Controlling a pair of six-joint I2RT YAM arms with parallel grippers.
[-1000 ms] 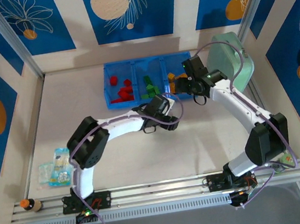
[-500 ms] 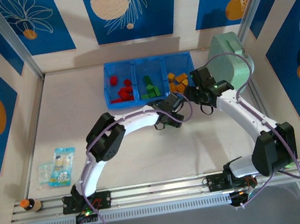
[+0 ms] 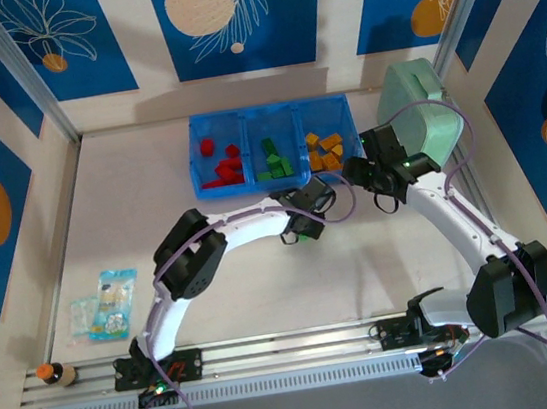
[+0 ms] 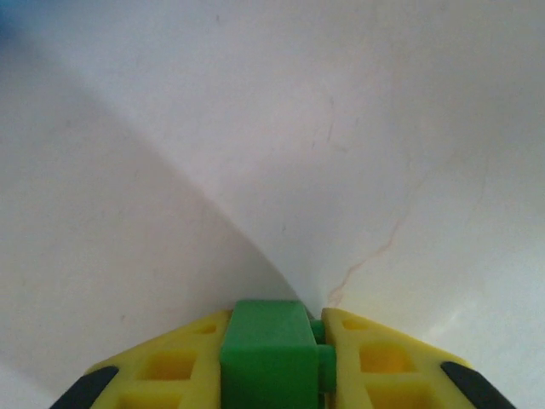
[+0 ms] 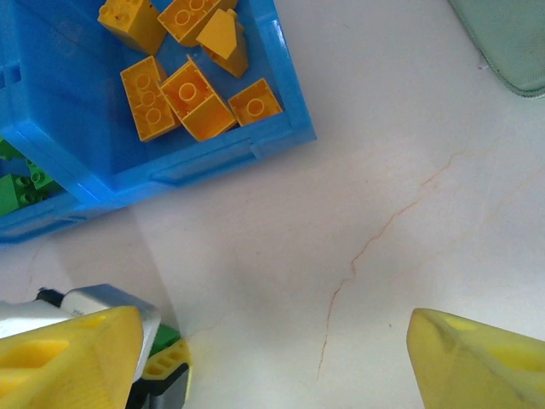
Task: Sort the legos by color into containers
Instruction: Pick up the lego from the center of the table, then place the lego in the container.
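Your left fingers are clamped on a green lego, pinched at the tips, with bare desk beyond. Judged light, rigid and slick: flat faces should grip best, and studs may let it twist. Right fingers stand wide apart, holding nothing. The tray lies just ahead of them.

Bright, even overhead light in top view; soft arm shadows on worktop. Left wrist view washed out, low contrast, broad soft shadow over left half, green lego at bottom edge close-up and soft. Right wrist view sharp, slight glare on blue tray rim, bottom corners out of focus.
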